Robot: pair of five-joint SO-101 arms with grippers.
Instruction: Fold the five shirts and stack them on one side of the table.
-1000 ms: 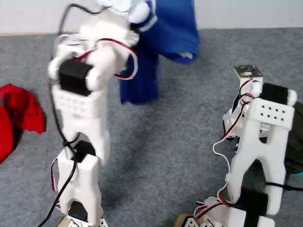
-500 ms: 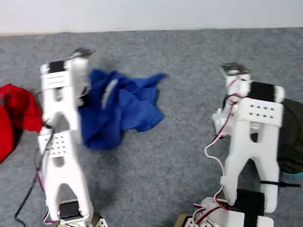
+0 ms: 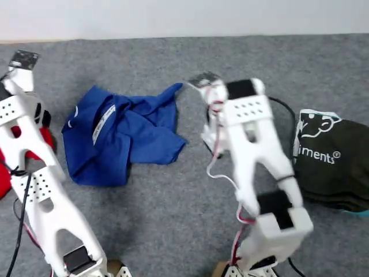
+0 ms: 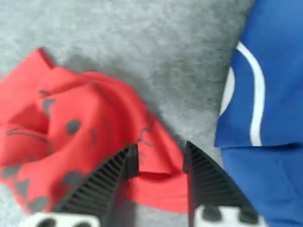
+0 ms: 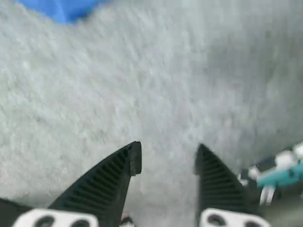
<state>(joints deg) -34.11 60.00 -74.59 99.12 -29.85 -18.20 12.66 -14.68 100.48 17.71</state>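
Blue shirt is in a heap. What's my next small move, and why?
Probably move the right end effector onto the nearest edge of the blue shirt and pinch it to begin spreading: the shirt lies crumpled, and this end effector hangs open over bare carpet beside it.

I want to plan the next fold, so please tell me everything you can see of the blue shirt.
The blue shirt looks like thin, soft fabric, plain blue with white trim at the collar and a white label showing inside. It is not folded: it lies crumpled and spread low on the grey carpet-like table cover, with one pointed corner toward the far edge. Nothing holds it, and only the table cover touches it. The red shirt lies close beside it.
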